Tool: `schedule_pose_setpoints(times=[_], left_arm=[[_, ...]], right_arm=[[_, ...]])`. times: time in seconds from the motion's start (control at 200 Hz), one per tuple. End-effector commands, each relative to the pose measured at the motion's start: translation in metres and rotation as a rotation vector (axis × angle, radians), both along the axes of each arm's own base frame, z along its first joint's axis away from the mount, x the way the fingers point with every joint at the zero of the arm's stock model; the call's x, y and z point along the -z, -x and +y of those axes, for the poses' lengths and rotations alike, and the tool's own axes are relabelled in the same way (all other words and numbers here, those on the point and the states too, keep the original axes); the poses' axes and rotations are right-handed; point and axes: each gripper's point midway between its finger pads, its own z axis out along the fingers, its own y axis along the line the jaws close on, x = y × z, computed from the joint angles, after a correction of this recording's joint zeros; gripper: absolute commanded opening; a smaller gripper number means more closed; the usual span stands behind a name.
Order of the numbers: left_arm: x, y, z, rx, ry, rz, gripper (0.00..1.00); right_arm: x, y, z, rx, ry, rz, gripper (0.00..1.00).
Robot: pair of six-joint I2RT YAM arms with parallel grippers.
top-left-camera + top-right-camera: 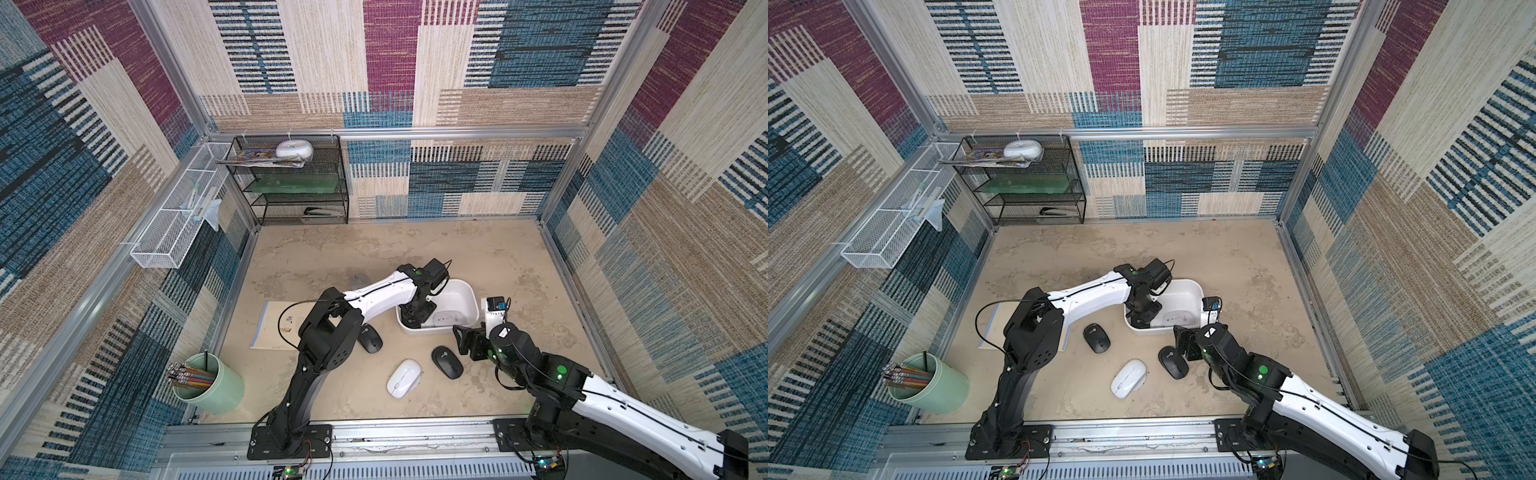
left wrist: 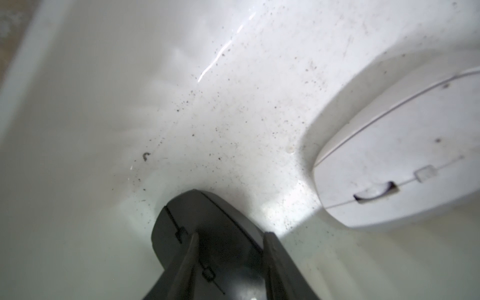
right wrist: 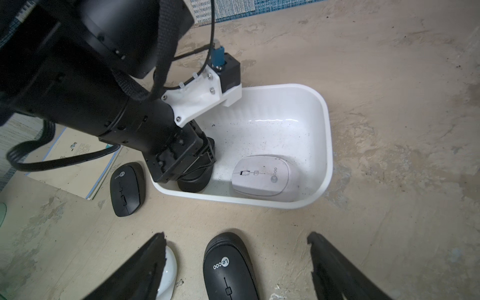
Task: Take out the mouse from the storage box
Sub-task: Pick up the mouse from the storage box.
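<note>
The white storage box (image 1: pixel 457 291) stands mid-table, also seen in the right wrist view (image 3: pixel 328 135). Inside it lie a white mouse (image 3: pixel 262 178) and a black mouse (image 2: pixel 220 228), the black one tilted against the near wall. My left gripper (image 1: pixel 411 318) reaches down into the box and is closing on that black mouse, one finger over its top face and the other at its edge. My right gripper (image 3: pixel 236 241) hangs open just outside the box's near side, above another black mouse (image 1: pixel 446 361) that lies on the table.
A white mouse (image 1: pixel 404 378) and a black mouse (image 1: pixel 370 337) lie on the table near the box. A notebook (image 1: pixel 274 326) sits under the left arm. A green pencil cup (image 1: pixel 210 384) stands front left. A black mesh rack (image 1: pixel 295 183) and a white wire basket (image 1: pixel 178 220) stand at the back left.
</note>
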Motion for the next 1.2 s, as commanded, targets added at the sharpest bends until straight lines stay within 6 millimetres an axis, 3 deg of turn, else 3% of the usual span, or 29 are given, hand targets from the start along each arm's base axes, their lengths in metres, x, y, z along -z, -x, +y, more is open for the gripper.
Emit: schedule_pose_setpoints(times=[0.0, 0.301, 0.386, 0.551, 0.616, 0.751, 0.907, 1.197], left_arm=[[0.015, 0.011, 0.003, -0.004, -0.021, 0.073, 0.41], [-0.007, -0.016, -0.029, 0.013, 0.067, 0.001, 0.33], [-0.017, -0.015, -0.028, 0.004, 0.077, -0.015, 0.41], [-0.036, -0.009, -0.006, -0.046, 0.069, -0.071, 0.63], [-0.04, -0.003, 0.0, -0.074, 0.082, -0.073, 0.67], [-0.033, 0.009, 0.002, -0.117, 0.124, -0.03, 0.77], [-0.014, 0.01, -0.002, -0.154, 0.117, 0.014, 0.81], [0.01, -0.008, -0.008, -0.202, 0.079, 0.026, 0.78]], right_arm=[[-0.003, 0.0, -0.004, 0.021, -0.01, -0.01, 0.89], [0.001, -0.004, 0.002, 0.005, 0.023, -0.005, 0.9], [0.003, -0.006, 0.002, 0.008, 0.043, -0.002, 0.9], [0.005, -0.007, 0.006, -0.012, 0.073, 0.007, 0.91], [0.008, -0.009, 0.005, -0.01, 0.091, 0.009, 0.91], [0.011, -0.009, 0.006, -0.01, 0.093, 0.016, 0.91], [0.009, -0.009, 0.001, 0.006, 0.077, 0.001, 0.92], [0.006, -0.011, 0.002, 0.009, 0.073, -0.009, 0.92]])
